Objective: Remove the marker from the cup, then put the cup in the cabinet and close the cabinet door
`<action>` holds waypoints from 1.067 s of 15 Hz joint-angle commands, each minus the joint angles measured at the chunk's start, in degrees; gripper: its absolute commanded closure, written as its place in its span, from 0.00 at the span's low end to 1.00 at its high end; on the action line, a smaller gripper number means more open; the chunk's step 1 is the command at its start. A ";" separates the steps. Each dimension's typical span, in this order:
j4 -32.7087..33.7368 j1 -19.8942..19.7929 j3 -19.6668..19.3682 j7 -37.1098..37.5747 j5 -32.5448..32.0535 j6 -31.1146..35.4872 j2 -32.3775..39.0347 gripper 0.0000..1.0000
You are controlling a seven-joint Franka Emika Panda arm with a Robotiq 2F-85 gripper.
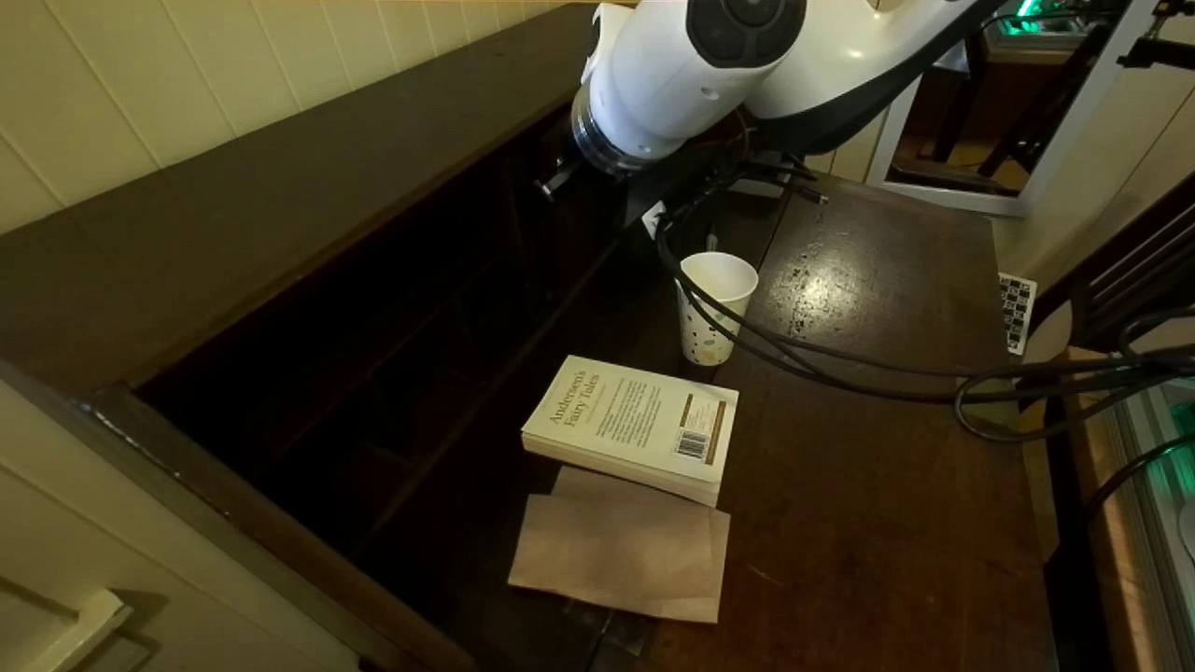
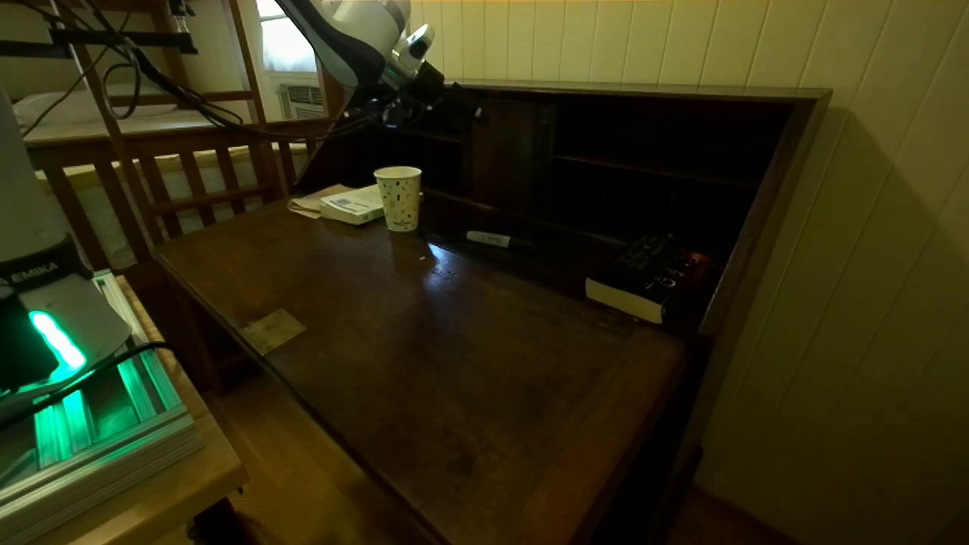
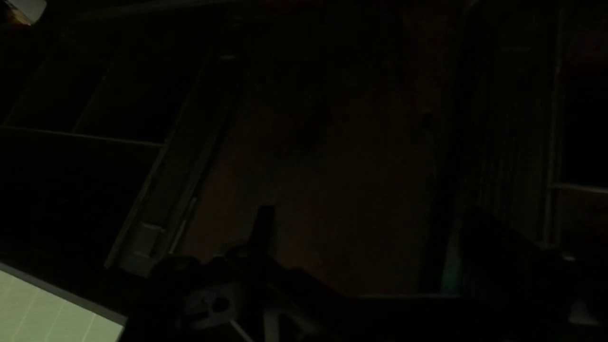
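Observation:
Upright on the desk stands the white speckled cup (image 1: 707,343), also visible in an exterior view as the pale cup (image 2: 400,200). The marker (image 2: 488,239), pale with a dark end, lies outside it on the desktop, near the cabinet (image 2: 666,165). The cabinet is dark brown with divided shelves; its middle holds a brown panel (image 2: 509,155), whose state as a door I cannot tell. Up in front of these compartments, away from cup and marker, my gripper (image 3: 368,213) stands open. Its dark fingers are wide apart, with nothing seen between them in the very dim wrist view.
A white book (image 1: 635,420) and brown paper (image 1: 621,551) lie beside the cup. A thick dark book (image 2: 643,280) rests at the cabinet's end. Black cables (image 1: 822,373) from the arm hang across the cup in an exterior view.

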 commanded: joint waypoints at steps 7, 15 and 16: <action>-0.25 0.07 -0.34 -0.44 0.54 -2.74 0.00 0.00; -1.91 -0.23 -0.28 -5.64 3.73 -4.03 -1.28 0.00; -2.60 -0.25 -0.30 -7.46 4.71 -4.20 -1.96 0.00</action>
